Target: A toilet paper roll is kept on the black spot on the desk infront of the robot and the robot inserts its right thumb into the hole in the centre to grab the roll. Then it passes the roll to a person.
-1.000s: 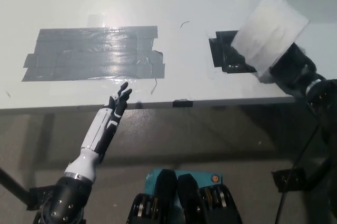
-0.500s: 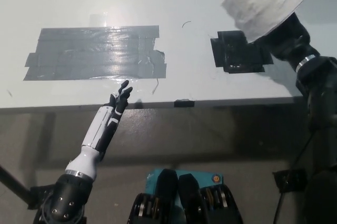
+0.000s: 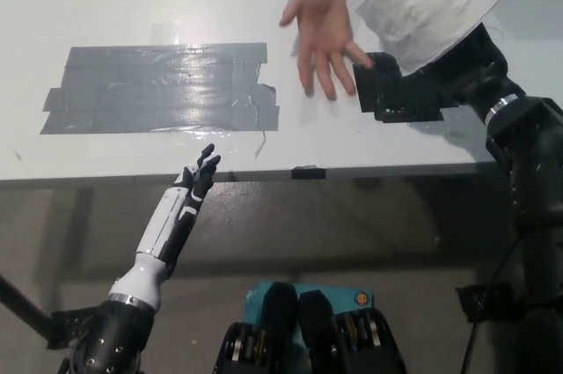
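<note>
The right hand (image 3: 457,70) is almost wholly hidden behind the toilet paper roll (image 3: 434,0); only its dark wrist end and the black forearm show below and to the right of the roll. The fingers cannot be made out, so the grip itself is not visible, but the roll sits on the end of the arm and is raised clear of the bench (image 3: 132,4), so the hand has hold of it. The roll's centre hole cannot be seen from this angle; what shows is a white, slightly crumpled face. Its top edge is cut off by the picture's upper border.

The roll hangs above and just to the right of the black spot (image 3: 396,92), a patch of black tape on the bench. The spot's right part is covered by the black arm.

A person's hand (image 3: 321,31) reaches in from the top edge, palm up and fingers spread, just to the left of the roll and apart from it. The person's forearm is cut off at the border. Fingertips lie near the black spot's left edge.

A large grey tape patch (image 3: 158,88) lies on the bench's left half.

The left hand (image 3: 201,173) hovers above the bench's near edge, fingers apart, holding nothing.
</note>
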